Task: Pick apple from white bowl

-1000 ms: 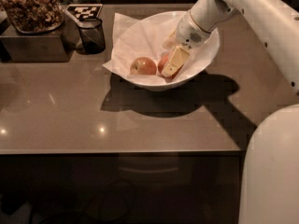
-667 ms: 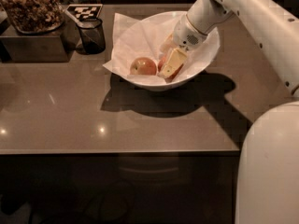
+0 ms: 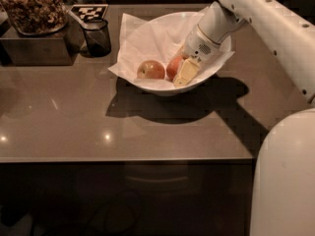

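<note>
The white bowl [image 3: 147,38], lined with crumpled white paper, stands at the middle back of the brown table. Two apples lie in it. The red-orange apple [image 3: 174,66] is on the right, and the paler apple [image 3: 150,70] is to its left. My gripper [image 3: 182,73] reaches down into the bowl from the upper right. It sits right against the red-orange apple and covers that apple's right side. My white arm [image 3: 256,18] crosses above the bowl's right rim.
A small dark glass cup [image 3: 96,37] stands left of the bowl. A dark box with a bowl of brown snacks [image 3: 32,9] is at the far left. A black-and-white marker tag [image 3: 88,11] lies behind the cup. My white base [image 3: 285,181] fills the lower right.
My gripper has shifted slightly down and to the right inside the bowl. More of the red-orange apple shows to its left. The paler apple and the bowl have not moved.
</note>
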